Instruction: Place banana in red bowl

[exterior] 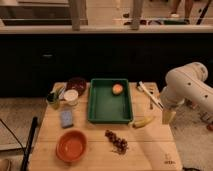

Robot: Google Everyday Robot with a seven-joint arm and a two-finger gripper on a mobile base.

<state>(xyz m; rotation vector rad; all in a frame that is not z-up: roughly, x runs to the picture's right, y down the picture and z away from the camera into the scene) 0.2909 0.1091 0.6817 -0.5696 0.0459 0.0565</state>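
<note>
The banana (143, 121) is small, curved and yellow, lying on the wooden table (145, 155) just right of the green tray's front corner. The red bowl (71, 145) is a round orange-red bowl, empty, at the table's front left. My gripper (168, 116) hangs at the end of the white arm (187, 85) over the table's right edge, a little to the right of the banana and not touching it.
A green rectangular tray (107, 107) holds a round orange fruit (117, 88). A dark maroon dish (76, 83), a white cup (71, 96), a green cup (53, 99), a blue sponge (67, 118), dark grapes (116, 141) and cutlery (149, 93) lie around.
</note>
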